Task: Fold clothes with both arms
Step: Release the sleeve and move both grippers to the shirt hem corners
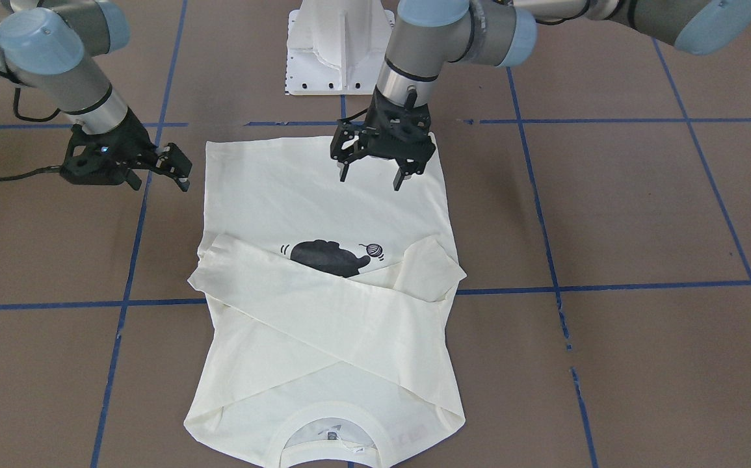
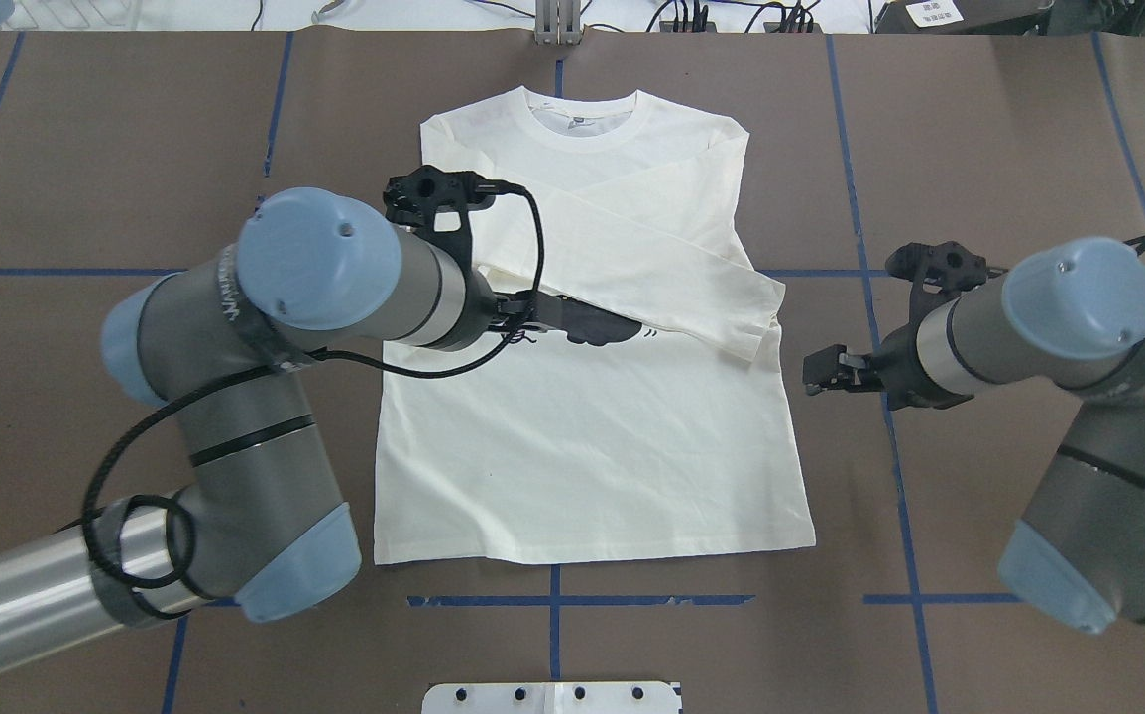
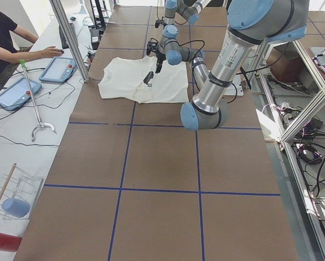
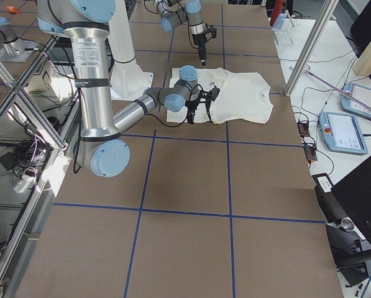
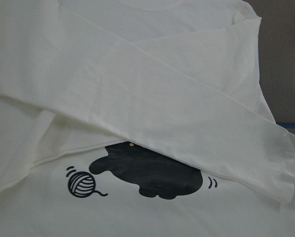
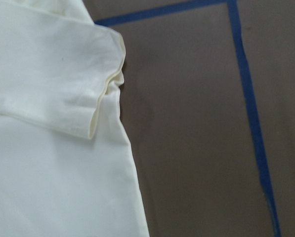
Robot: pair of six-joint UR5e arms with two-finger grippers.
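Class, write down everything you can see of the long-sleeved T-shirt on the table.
The cream-white T-shirt lies flat, print side up, on the brown table, collar farthest from the robot's base. It looks like soft knit. Both sleeves are folded across the chest and cross, partly hiding the black cat print; a yarn ball shows. The open left gripper hangs over its lower half; the right gripper is beside its edge, off the cloth.

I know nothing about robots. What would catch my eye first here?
A cream long-sleeved T-shirt lies flat in the middle of the brown table, its sleeves crossed over the chest and half hiding a black cat print. Two silver arms flank it: the left gripper hangs over the hem end with fingers spread, and the right gripper sits just off the shirt's side edge.
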